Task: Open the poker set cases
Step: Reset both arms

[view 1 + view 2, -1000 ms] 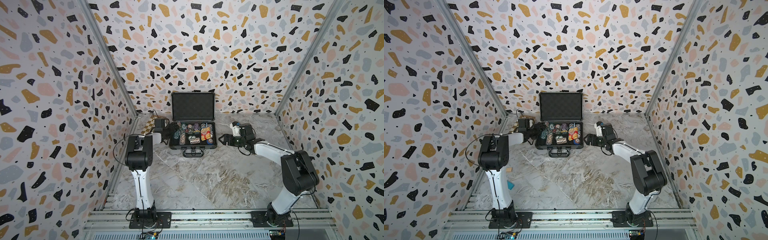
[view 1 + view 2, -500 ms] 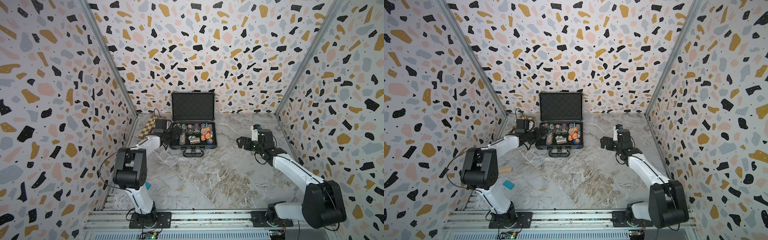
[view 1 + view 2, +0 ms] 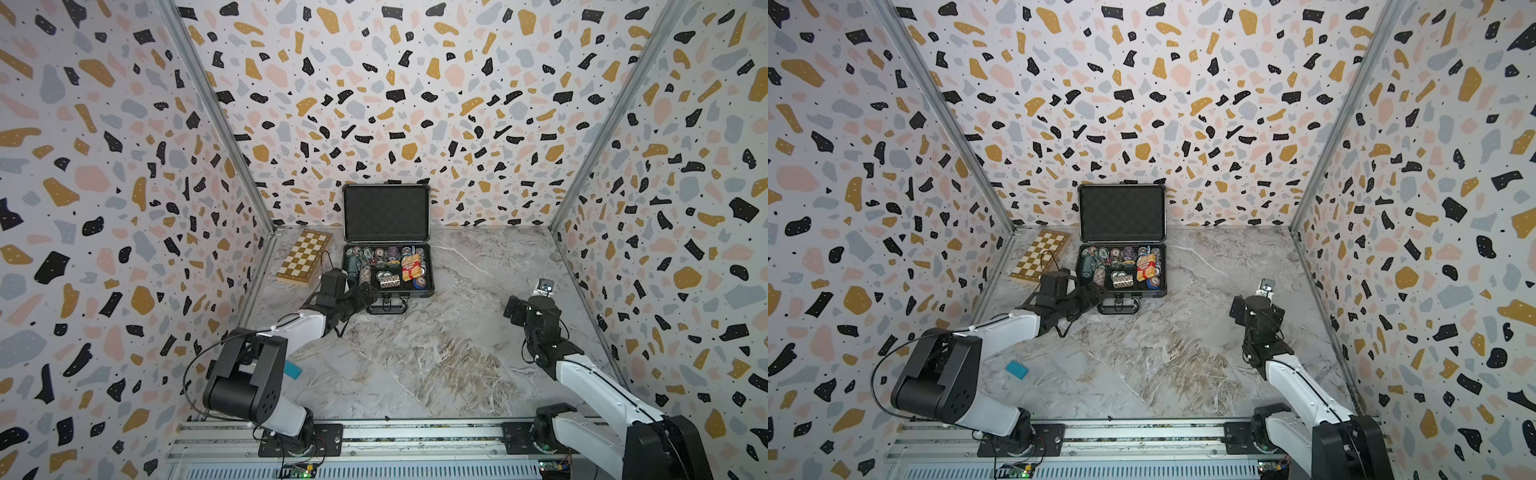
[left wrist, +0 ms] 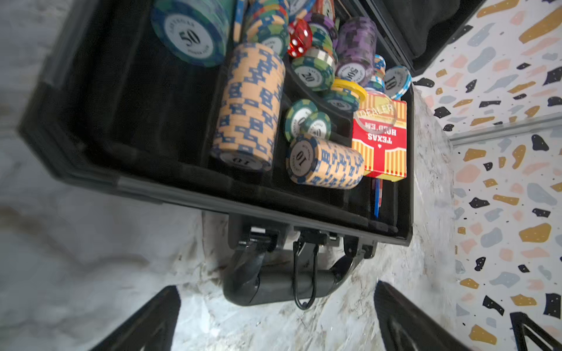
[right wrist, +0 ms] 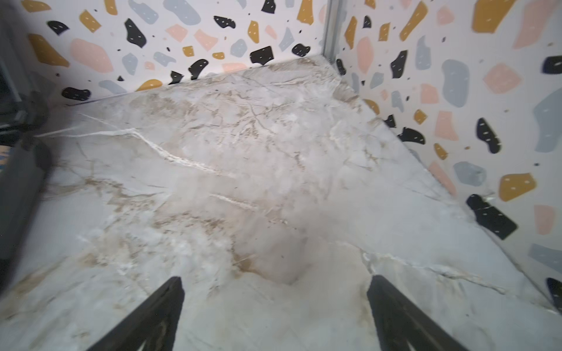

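Observation:
The poker set case stands open at the back centre in both top views, its lid upright. The base holds colourful chips and a red card box on black foam. The black handle lies on the table in front. My left gripper is open just before the case's front left corner, its fingers either side of the handle without touching it. My right gripper is open and empty over bare table, well right of the case.
A tan checkered chessboard box lies shut left of the case by the left wall. A small blue block lies on the marble table near the left arm's base. Patterned walls close in three sides.
Both grippers have opened wider. The right arm has pulled away from the case's right side, rightward and toward the front. The left gripper has drawn back from the case's left side to its handle.

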You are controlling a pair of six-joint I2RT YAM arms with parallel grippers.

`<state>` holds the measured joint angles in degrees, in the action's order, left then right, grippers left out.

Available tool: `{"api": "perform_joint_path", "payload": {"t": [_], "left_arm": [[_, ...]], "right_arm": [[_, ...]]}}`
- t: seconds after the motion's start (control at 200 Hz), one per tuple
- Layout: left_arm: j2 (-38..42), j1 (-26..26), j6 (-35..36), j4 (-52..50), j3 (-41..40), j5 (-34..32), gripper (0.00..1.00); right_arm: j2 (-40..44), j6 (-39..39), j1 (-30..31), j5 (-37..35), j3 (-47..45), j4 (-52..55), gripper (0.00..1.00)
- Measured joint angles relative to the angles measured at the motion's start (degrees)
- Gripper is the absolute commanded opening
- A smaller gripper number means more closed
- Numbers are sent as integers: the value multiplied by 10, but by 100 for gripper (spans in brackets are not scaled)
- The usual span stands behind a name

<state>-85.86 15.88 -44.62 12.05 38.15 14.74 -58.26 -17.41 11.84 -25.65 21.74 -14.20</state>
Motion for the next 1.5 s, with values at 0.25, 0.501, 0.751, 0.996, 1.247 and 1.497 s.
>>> {"api": "perform_joint_path", "payload": {"t": [0.25,0.501,0.751,0.996,1.247,1.497], "left_arm": [[35,33,7,120,-99,-47,99],[25,33,3,167,-106,-62,99],[25,33,2,176,-106,-64,99],[17,33,2,178,-103,-65,99],[16,33,-15,169,-99,-99,99],[78,31,-15,96,-94,-207,99]], "right_arm": [[-74,95,-1,-58,-6,-91,99],[-202,139,-23,-73,-37,-235,99],[-295,136,-101,30,-37,-359,100],[-294,136,-101,70,-37,-378,100],[-294,137,-101,81,-37,-381,100],[-294,138,-101,81,-37,-382,100]]}}
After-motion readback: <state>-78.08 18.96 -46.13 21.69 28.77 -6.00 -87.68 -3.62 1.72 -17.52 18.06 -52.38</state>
